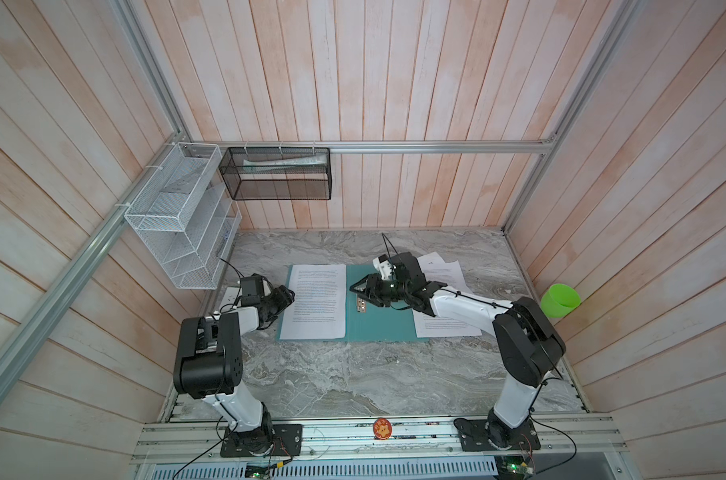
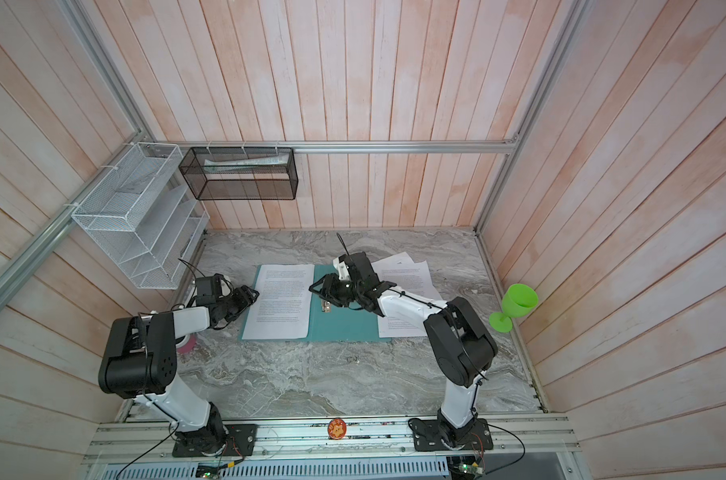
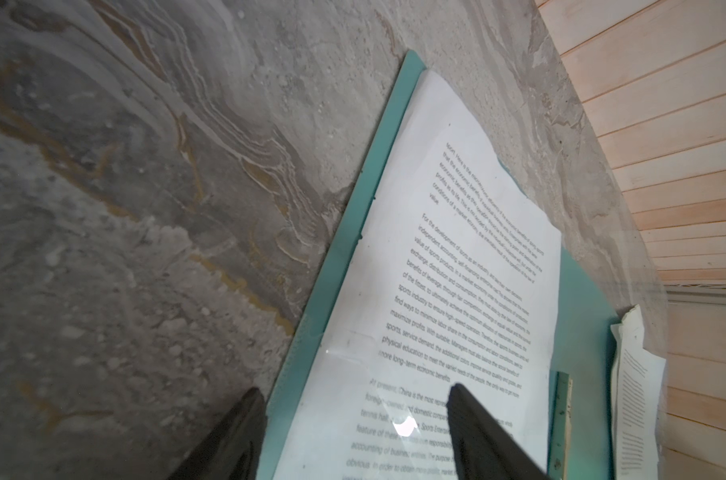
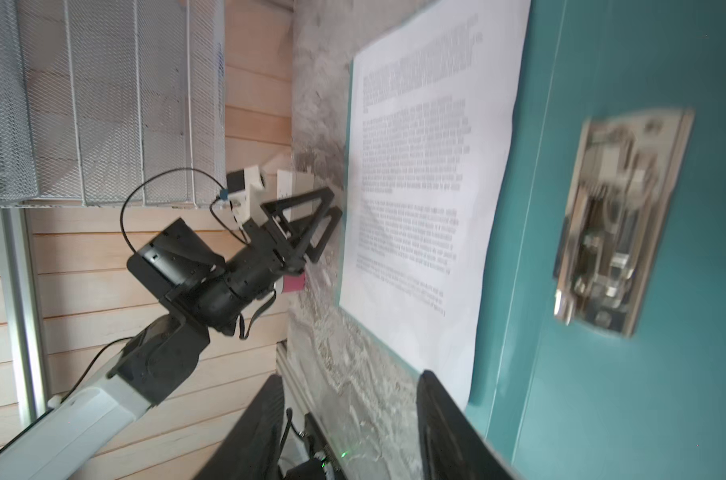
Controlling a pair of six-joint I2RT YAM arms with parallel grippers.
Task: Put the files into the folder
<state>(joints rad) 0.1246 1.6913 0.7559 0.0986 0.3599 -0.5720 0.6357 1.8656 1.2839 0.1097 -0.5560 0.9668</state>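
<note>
The teal folder (image 1: 386, 328) (image 2: 349, 328) lies open flat on the marble table. A printed sheet of the files (image 1: 313, 301) (image 2: 280, 301) (image 3: 457, 257) (image 4: 428, 166) covers its left cover. The right cover is bare, with the metal clip (image 1: 360, 305) (image 4: 619, 220) by the spine. More files (image 1: 446, 274) (image 2: 407, 274) (image 3: 635, 390) lie loose at the folder's right edge, partly under my right arm. My left gripper (image 1: 288, 296) (image 3: 355, 390) stands open over the folder's left edge. My right gripper (image 1: 355, 286) (image 4: 351, 377) hovers open and empty above the spine.
A white wire rack (image 1: 178, 216) and a black mesh basket (image 1: 276, 172) hang on the back-left walls. A green goblet (image 2: 515, 305) stands at the table's right edge. A white socket block (image 4: 295, 189) sits behind my left gripper, and something pink (image 2: 186, 345) lies under my left arm.
</note>
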